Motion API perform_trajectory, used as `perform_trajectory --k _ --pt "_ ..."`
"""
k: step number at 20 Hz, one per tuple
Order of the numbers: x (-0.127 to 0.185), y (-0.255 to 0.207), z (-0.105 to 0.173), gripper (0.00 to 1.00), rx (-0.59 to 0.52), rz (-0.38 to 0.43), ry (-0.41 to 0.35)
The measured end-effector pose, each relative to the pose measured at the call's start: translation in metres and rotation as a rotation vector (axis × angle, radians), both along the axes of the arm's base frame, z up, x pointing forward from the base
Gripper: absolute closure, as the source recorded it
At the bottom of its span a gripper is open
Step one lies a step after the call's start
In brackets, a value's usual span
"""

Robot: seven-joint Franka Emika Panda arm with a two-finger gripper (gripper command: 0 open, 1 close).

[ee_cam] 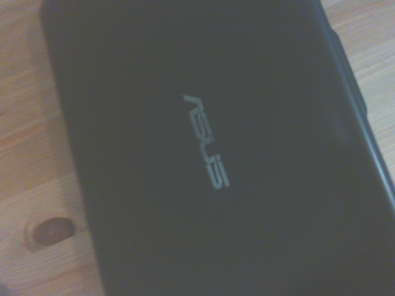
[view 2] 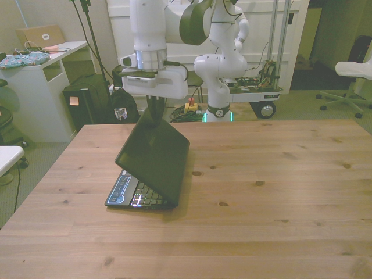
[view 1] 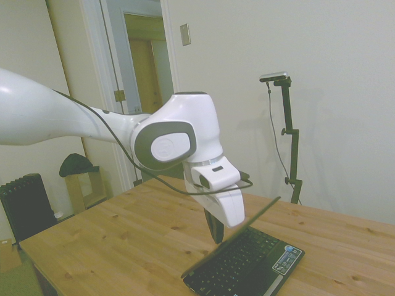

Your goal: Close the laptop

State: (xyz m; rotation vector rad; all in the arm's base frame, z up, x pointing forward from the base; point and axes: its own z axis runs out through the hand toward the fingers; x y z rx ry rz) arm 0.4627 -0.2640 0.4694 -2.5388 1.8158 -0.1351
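The laptop (view 2: 152, 165) is sitting on the wooden surface (view 2: 279, 192), lid half lowered and leaning over its keyboard (view 1: 237, 265). The gripper (view 1: 216, 229) is pressing against the lid's back, just behind its raised edge; the fingers are closed. The lid is lying below and ahead of them, so the push looks downward, toward the keyboard.

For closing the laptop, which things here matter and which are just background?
In the job:
- laptop, lid partly lowered
- tool, behind the lid
- table

Lying about:
- white desk
- black bag on the floor
- office chair
- dark radiator
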Motion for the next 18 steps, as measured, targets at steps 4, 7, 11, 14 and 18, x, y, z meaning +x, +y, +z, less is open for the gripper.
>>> perform_trajectory --k 4,7,11,14,18 --pt "-0.002 -0.018 -0.041 1.00 -0.001 -0.016 0.038" --pt "-0.002 -0.022 -0.064 1.00 -0.002 -0.019 0.060" --pt "-0.001 -0.021 -0.076 1.00 -0.002 -0.016 0.073" --pt "0.008 0.001 -0.054 1.00 -0.011 0.028 0.036" --pt "0.019 0.078 0.009 1.00 -0.006 0.135 -0.027"
